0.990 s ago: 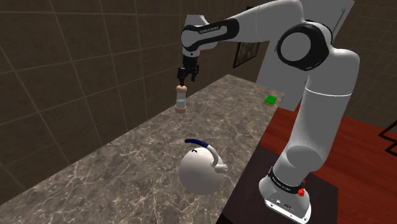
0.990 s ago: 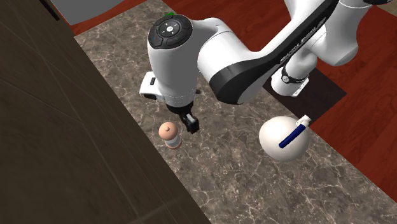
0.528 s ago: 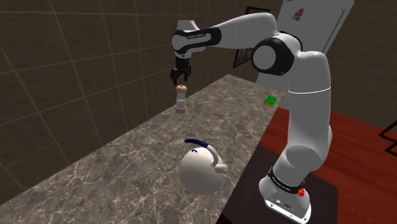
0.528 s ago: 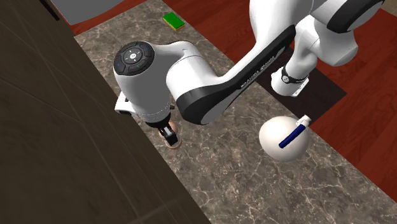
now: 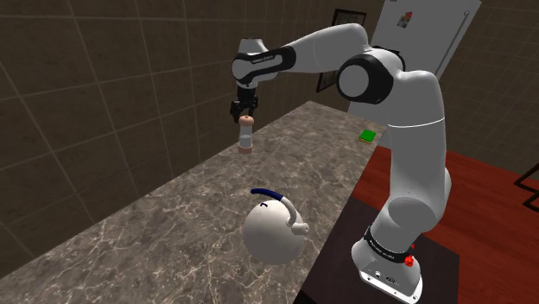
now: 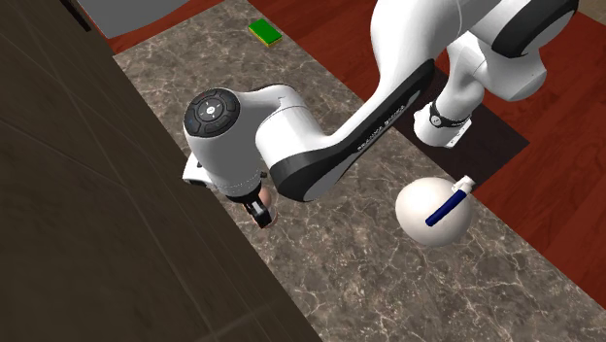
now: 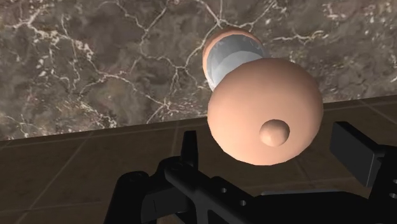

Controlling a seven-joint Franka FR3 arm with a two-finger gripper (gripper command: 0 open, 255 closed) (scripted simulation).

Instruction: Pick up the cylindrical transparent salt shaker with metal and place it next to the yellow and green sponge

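Standing upright on the dark marble-patterned countertop [image 5: 173, 207], close to the tiled wall, is the cylindrical salt shaker with a clear body and a peach-coloured domed cap [image 5: 246, 136]. The all-black two-finger gripper [image 5: 244, 110] hangs directly above it. In the wrist view the fingers [image 7: 189, 147] stand apart on either side of the cap, with a gap on each side; nothing is held.

Handling, as a judgement:
- Weight: probably light; a small grip force should do.
- Stiffness: rigid; it will not yield under the pads.
- Surface: the clear wall looks smooth and likely slippery, and may break if dropped or squeezed hard.
- Grip point: the dome narrows toward its small top knob, so pads placed there could slide off. Take hold lower, at the cap's widest girth or on the straight body just below it, and keep the shaker vertical.

Count:
- Salt shaker: one.
- Flat green sponge with a yellowish edge [image 5: 369, 135]: one, well apart at the counter's far end.
- White round kettle with a blue handle [image 5: 275, 229]: one.
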